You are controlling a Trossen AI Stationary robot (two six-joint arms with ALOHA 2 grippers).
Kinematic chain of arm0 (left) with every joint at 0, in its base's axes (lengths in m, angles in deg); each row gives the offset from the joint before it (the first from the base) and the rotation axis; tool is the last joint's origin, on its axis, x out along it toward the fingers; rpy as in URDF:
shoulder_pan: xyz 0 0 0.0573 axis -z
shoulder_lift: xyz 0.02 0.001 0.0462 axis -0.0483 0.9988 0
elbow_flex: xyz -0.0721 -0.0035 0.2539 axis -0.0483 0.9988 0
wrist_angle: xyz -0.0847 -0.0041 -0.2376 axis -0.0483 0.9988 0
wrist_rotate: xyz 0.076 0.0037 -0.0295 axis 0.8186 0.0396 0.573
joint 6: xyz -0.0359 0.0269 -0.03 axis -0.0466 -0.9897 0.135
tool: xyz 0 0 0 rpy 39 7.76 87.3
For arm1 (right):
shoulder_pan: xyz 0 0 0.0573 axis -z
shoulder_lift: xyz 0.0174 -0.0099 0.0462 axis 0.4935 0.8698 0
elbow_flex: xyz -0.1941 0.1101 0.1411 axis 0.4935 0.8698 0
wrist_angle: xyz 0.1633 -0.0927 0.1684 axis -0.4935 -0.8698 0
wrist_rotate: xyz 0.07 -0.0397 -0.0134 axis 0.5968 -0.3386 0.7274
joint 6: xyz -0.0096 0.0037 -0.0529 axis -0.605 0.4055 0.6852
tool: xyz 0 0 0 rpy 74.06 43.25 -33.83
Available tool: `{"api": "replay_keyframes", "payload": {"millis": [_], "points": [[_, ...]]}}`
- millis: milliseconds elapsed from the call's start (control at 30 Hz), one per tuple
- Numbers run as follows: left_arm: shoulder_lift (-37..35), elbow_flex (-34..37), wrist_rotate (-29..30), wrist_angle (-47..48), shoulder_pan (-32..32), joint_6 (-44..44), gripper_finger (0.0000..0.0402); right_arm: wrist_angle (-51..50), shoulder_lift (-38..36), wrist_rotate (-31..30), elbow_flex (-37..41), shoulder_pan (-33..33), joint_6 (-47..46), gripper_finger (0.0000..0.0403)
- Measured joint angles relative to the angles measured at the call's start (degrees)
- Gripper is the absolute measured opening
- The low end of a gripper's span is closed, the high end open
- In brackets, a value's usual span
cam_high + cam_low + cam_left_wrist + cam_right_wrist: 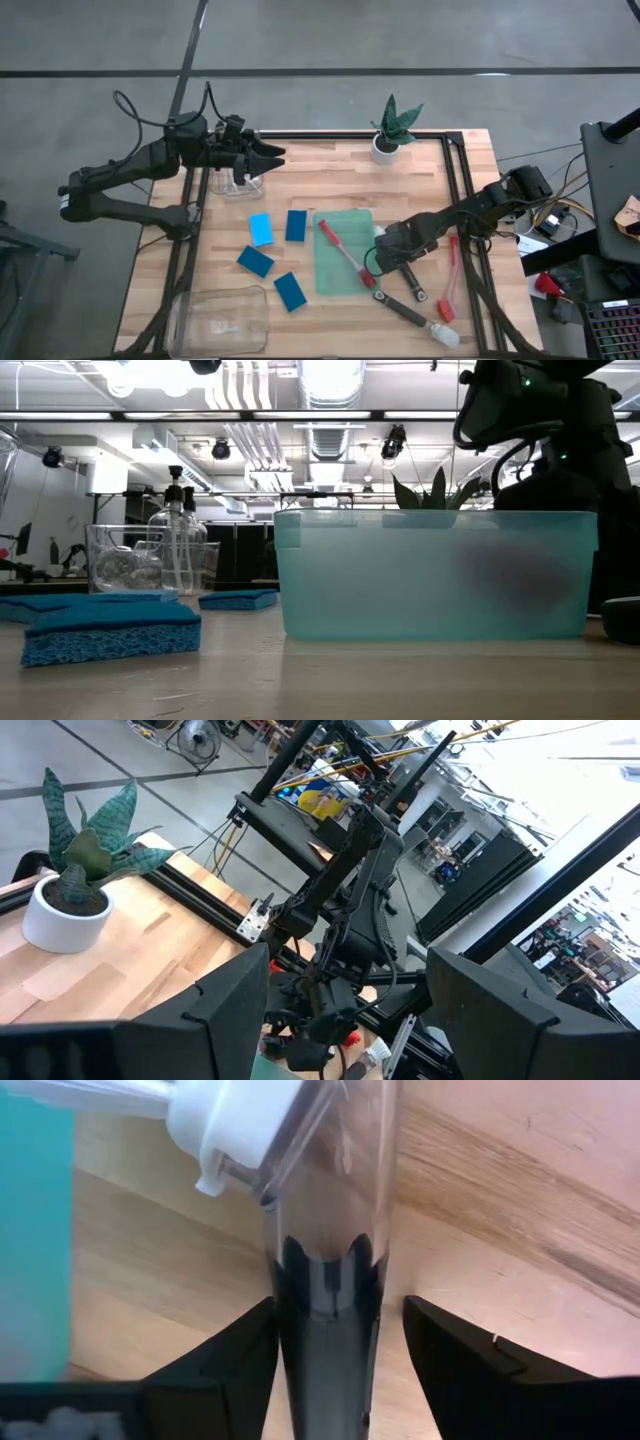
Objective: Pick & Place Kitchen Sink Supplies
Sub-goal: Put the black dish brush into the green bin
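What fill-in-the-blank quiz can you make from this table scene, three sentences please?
1. There are ____ blue sponges lying flat.
2. The plant stands in a ____ pot.
3. The right gripper straddles a dark brush handle with its jaws ____.
Missing words: four; white; open.

The green bin (430,575) hides the plant's (432,492) pot in the low view. The nearest sponge (105,630) looks sharp, and the right arm shows only as a dark smear.
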Motion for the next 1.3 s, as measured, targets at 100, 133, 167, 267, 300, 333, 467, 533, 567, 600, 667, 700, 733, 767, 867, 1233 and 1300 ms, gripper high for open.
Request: {"api": "replay_keyframes", "payload": {"millis": [100,133,167,267,300,333,467,533,567,600,667,700,733,767,867,1233,1300], "points": [[0.0,0.02,0.0,0.0,0.0,0.01,0.0262,-0.22,0.0,-0.11,-0.04,0.0,0.07,0.0181],[0.0,0.0,0.02,0.0,0.0,0.01,0.0262,-0.19,0.0,-0.13,-0.06,0.0,0.09,0.017],[0.0,0.0,0.0,0.0,0.0,0.01,0.0262,-0.16,0.0,-0.15,-0.09,0.0,0.15,0.0158],[0.0,0.0,0.01,0.0,0.0,0.01,0.0262,-0.2,-0.17,-0.13,-0.11,0.0,0.2,0.0119],[0.0,0.01,0.01,0.0,0.0,0.01,0.0262,-0.2,-0.38,-0.09,-0.11,0.0,0.35,0.0107],[0.0,0.0,0.0,0.0,0.0,0.01,0.0262,-0.24,-0.65,-0.01,-0.11,0.0,0.39,0.0097],[0.0,0.0,0.0,0.0,0.0,0.0,0.0262,-0.58,-3.32,1.18,-0.11,0.23,0.17,0.0082],[0.0,0.0,0.0,0.0,0.0,0.01,0.0262,-0.67,-5.35,1.4,-0.13,0.28,-0.98,0.0082],[0.0,0.0,0.0,0.0,0.0,-0.01,0.0262,-0.8,-6.67,1.4,-0.13,0.28,-1.62,0.0085],[0.0,0.0,0.0,0.0,0.0,-0.01,0.0262,-0.85,-8.12,1.42,-0.13,0.28,-2.36,0.0089],[0.0,0.0,0.0,-0.01,0.0,0.01,0.0262,-0.91,-11.19,1.42,-0.15,0.28,-3.5,0.0097],[0.0,0.0,0.02,-0.02,0.0,0.01,0.0262,-1.1,-12.7,1.36,-0.15,0.28,-4.23,0.0098],[0.0,0.0,0.0,-0.01,0.0,-0.01,0.0262,-1.1,-14.23,1.16,-0.15,0.28,-4.83,0.0098],[0.0,0.0,0.02,-0.02,0.0,-0.01,0.0262,-0.9,-15.75,0.92,-0.17,0.28,-5.0,0.0098],[0.0,0.0,0.0,-0.04,0.0,-0.12,0.0262,1.85,-19.62,-1.15,-1.0,0.28,-4.29,0.0094],[0.0,0.0,0.02,-0.07,0.0,-0.95,0.0262,13.42,-17.17,-17.9,-11.04,4.66,7.32,0.0096],[0.0,0.0,0.02,-0.07,0.0,-0.93,0.0262,13.02,-13.88,-17.26,-13.83,6.12,11.16,0.0096]]}}
